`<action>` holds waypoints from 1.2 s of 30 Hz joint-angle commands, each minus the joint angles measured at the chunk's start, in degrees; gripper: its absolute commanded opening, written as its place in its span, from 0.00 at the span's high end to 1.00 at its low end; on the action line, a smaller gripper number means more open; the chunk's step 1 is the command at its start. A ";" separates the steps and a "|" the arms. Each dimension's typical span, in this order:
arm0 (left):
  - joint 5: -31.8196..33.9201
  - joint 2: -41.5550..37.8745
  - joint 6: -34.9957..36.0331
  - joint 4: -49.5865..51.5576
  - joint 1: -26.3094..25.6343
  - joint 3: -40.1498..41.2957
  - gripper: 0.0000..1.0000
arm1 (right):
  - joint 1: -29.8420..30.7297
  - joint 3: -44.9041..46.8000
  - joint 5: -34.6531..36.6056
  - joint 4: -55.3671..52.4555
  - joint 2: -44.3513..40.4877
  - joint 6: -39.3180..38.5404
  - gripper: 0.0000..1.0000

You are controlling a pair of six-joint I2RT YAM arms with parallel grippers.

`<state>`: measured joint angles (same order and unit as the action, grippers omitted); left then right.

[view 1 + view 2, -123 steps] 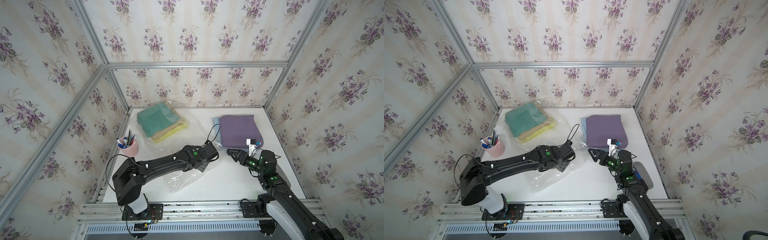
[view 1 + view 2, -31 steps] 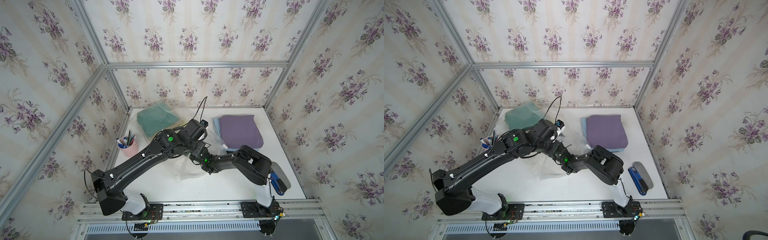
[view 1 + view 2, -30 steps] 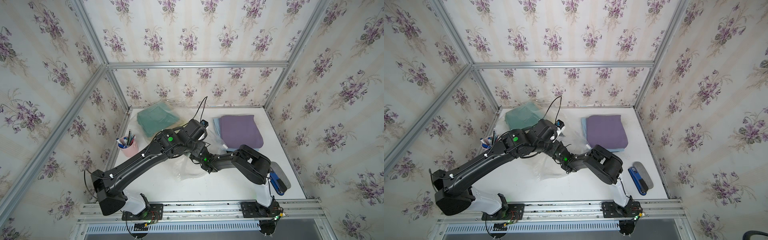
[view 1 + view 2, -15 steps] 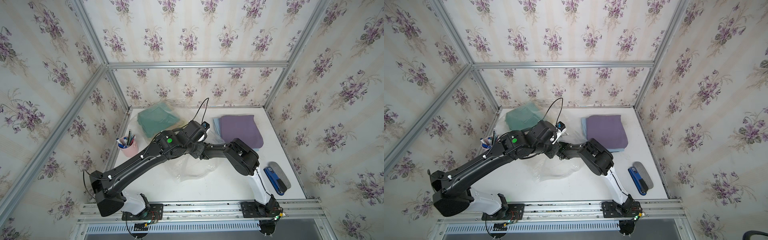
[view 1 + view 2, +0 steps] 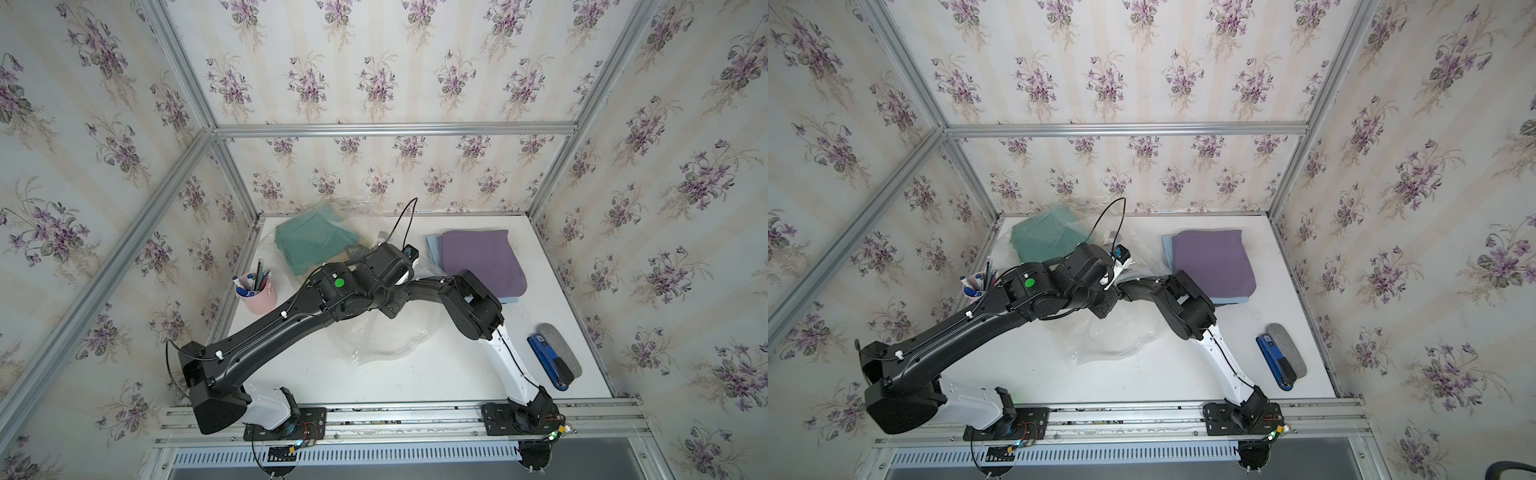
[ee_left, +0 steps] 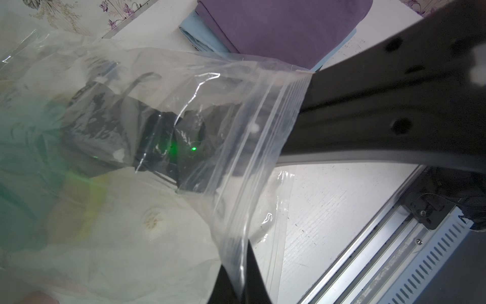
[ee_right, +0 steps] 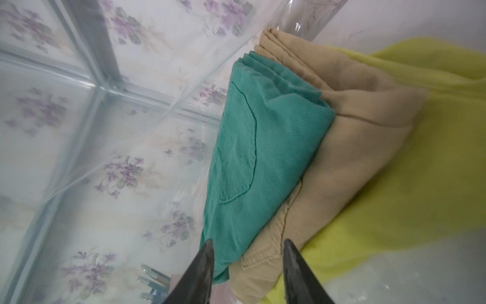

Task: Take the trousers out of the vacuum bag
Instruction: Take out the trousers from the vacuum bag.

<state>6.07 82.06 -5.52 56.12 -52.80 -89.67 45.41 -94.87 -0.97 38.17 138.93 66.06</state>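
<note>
— Entry one: trousers (image 7: 310, 136). Condition?
— Folded and stacked. Teal pair (image 7: 249, 158) uppermost, twill, patch pocket showing. Tan pair (image 7: 355, 126) under it, stitched hem. Yellow pair (image 7: 426, 171) lowest, spread wider. All three are inside the vacuum bag (image 5: 382, 338).
— Position?
— The near corner of teal and tan lies between the tips of the right claw (image 7: 247, 244), with yellow just beyond them. Jaws parted, not closed.
— Entry two: the bag.
— Clear, crinkled plastic with a ribbed zip-seal band at the mouth. The left claw (image 6: 239, 273) is clamped on that band, holding the mouth up off the bench (image 5: 436, 374).
— Loose stock?
— Purple pair (image 5: 478, 259) lying on light blue pair (image 5: 433, 249), outside the bag, well apart from both claws.
— Changes on file?
— Four seconds back the right claw hovers by the purple pair and the left claw sits low on the bag. One second back the right claw is nearer the bench's front edge. Now its forearm (image 6: 394, 105) runs through the mouth, with the claw deep inside at the stack. Purple and blue pairs unmoved.
</note>
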 commanded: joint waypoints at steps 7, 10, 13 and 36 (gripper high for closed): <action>-2.12 0.79 -1.08 -0.14 -0.42 -0.11 0.94 | -0.83 -6.18 -0.94 -3.51 4.99 0.82 0.59; -1.85 0.73 -0.96 -0.33 -0.38 0.09 0.94 | -1.35 -7.20 -1.22 -3.54 5.10 0.90 0.60; -1.80 1.29 -0.81 -0.08 -0.38 -0.14 0.95 | -1.89 -7.94 -1.74 -3.39 7.31 0.87 0.62; -1.12 1.16 -0.37 0.42 -0.43 -0.16 0.94 | -3.81 -21.09 -3.76 -7.13 15.15 1.91 0.62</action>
<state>5.39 83.40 -6.48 56.31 -53.15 -89.56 41.87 -114.83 -4.38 32.23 152.99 67.55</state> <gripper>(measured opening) 0.058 0.389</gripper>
